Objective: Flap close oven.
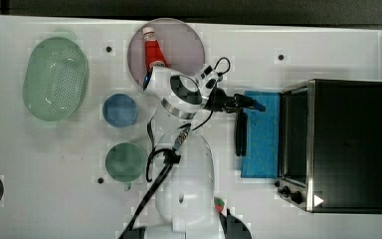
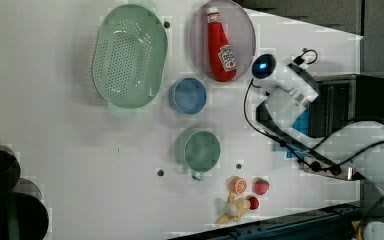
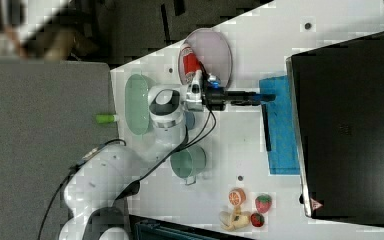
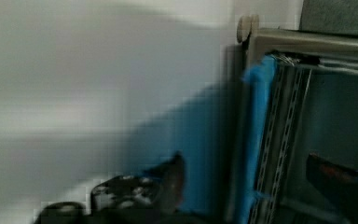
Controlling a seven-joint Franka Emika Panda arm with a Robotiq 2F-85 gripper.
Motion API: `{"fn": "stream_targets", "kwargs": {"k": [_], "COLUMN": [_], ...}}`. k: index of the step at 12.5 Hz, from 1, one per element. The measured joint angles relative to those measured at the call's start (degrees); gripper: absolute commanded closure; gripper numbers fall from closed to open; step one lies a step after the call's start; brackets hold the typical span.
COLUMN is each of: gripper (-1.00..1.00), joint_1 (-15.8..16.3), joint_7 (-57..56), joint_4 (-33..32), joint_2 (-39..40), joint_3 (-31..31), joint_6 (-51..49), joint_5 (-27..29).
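Observation:
The oven (image 1: 348, 144) is a black box with a silver front frame at the top view's right, also seen as the oven (image 3: 347, 125). Its blue-tinted flap door (image 1: 263, 144) lies open, flat on the table, with the black bar handle (image 1: 240, 134) at its outer edge. My gripper (image 1: 256, 105) reaches sideways over the door's far end, just past the handle. In the wrist view my gripper (image 4: 256, 179) is open, its fingers (image 4: 173, 173) spread wide. The blue door (image 4: 200, 154) and the oven's inside racks (image 4: 284, 135) lie ahead of them.
A ketchup bottle (image 1: 152, 51) lies on a round plate (image 1: 186, 42) behind the arm. A green colander (image 1: 54, 77), a blue bowl (image 1: 120, 110) and a green cup (image 1: 125, 162) stand at the top view's left. Toy fruits (image 2: 245, 192) lie near the oven knobs (image 1: 291, 191).

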Motion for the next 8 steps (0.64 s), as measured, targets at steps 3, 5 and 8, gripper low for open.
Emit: {"fn": "stream_targets", "kwargs": {"k": [3, 5, 8], "gripper": [0.07, 0.51, 0.53], "joint_1": [1.5, 2.0, 1.5], "joint_7": [0.5, 1.1, 1.3], "joint_4": [2.6, 3.5, 3.7], "joint_2": [4.1, 4.0, 2.9], "joint_3": [0.5, 0.5, 0.0], "joint_6": [-2.1, -4.0, -3.4], "joint_5": [-2.6, -3.3, -2.9]}}
